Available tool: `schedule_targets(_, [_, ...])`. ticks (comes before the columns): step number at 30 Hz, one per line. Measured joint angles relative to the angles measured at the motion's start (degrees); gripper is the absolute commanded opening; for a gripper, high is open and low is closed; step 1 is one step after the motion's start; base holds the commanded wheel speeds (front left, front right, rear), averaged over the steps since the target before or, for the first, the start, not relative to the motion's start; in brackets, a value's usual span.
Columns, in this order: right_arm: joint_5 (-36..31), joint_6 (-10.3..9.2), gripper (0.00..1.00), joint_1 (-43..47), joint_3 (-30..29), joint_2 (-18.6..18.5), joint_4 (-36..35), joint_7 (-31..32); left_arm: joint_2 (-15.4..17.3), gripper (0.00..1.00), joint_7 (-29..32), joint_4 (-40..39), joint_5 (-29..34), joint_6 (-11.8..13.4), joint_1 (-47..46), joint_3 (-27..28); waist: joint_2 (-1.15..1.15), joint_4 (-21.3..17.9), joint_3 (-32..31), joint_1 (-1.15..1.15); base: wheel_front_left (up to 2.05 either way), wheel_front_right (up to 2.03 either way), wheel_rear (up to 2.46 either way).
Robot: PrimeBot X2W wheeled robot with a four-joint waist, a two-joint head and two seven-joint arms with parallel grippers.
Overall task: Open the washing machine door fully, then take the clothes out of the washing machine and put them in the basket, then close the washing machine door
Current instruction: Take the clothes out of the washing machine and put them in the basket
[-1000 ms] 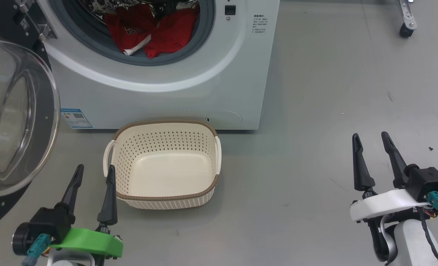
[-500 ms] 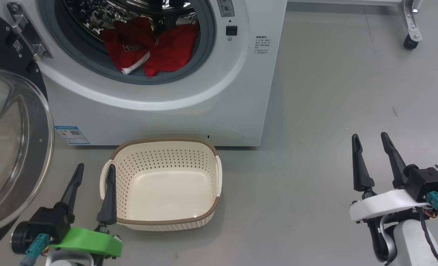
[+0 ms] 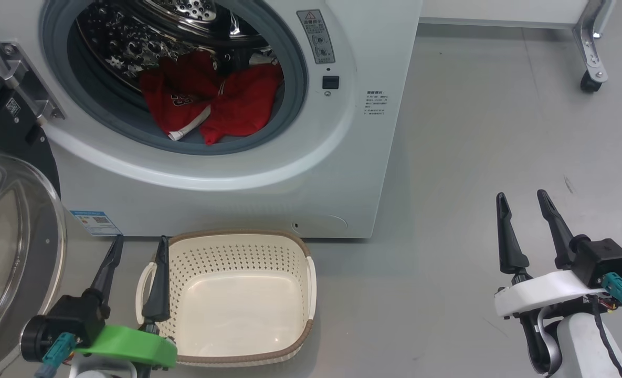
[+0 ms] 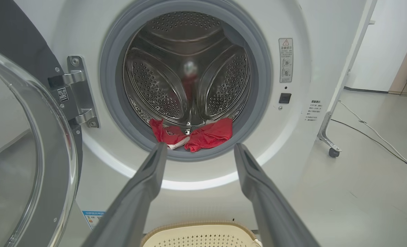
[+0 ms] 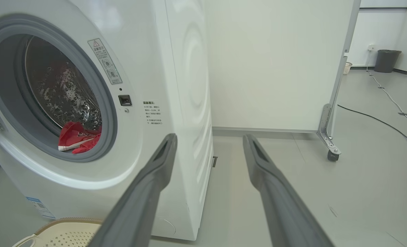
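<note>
Between the earlier frames and this one the whole head view has shifted, which reads as camera motion: the washing machine [image 3: 300, 173] now shows more of its mouth, and the basket [image 3: 237, 234] sits nearer the bottom edge. The door [image 3: 17, 247] stands swung wide on its hinge [image 3: 24, 84] at the robot's left, so the opening step looks complete. The clothes [image 3: 216, 102] lie in a red heap at the lower front of the drum [image 3: 132, 42], just behind the grey rubber ring [image 3: 290, 105]; the heap's long axis runs side to side across the mouth. The heap lies ahead of and above the left pincer [image 3: 140, 240]; in the left wrist view the clothes [image 4: 193, 133] appear just above and between that pincer's fingertips [image 4: 157, 151]. The right pincer [image 3: 520, 194] hangs well off to the right over the floor [image 3: 473, 131], so the left arm is judged the nearer. Both pincers have their fingers spread apart and hold nothing. The basket stands empty on the floor directly below the mouth; the left pincer's inner finger overlaps its handle, contact uncertain.
</note>
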Motion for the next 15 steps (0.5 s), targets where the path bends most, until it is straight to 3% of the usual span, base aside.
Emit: schedule_targets(15, [-0.07, 0.0, 1.0, 0.01, 0.14, 0.03, 0.31, 0.0, -0.25, 1.0, 0.0, 1.45, -0.89, -0.49, 0.79, -0.07, 0.0, 0.02, -0.52, 0.0, 0.69, -0.63, -0.05])
